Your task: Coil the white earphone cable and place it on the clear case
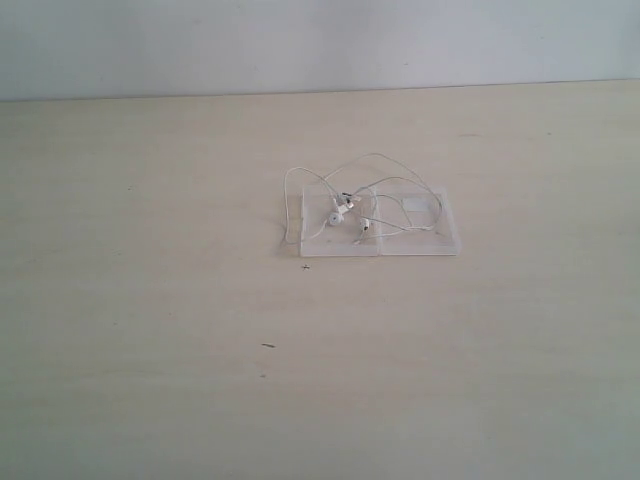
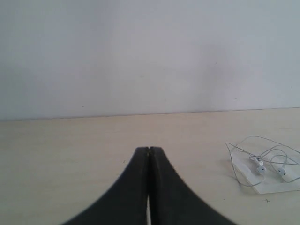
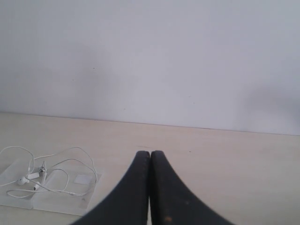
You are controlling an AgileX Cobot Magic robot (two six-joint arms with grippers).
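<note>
The clear case (image 1: 420, 240) lies open and flat near the middle of the table, with a small white label on its right half. The white earphone cable (image 1: 372, 158) lies in loose loops over it, both earbuds resting on the case. In the left wrist view the cable (image 2: 248, 140) and case (image 2: 269, 185) lie off to one side of my left gripper (image 2: 149, 149), which is shut and empty. My right gripper (image 3: 150, 153) is also shut and empty, with the cable (image 3: 75, 150) and case (image 3: 56, 201) apart from it. Neither gripper shows in the exterior view.
The pale wooden table (image 1: 150, 300) ends at a plain white wall (image 1: 300, 40). A few small dark specks (image 1: 268, 346) lie on the table in front of the case.
</note>
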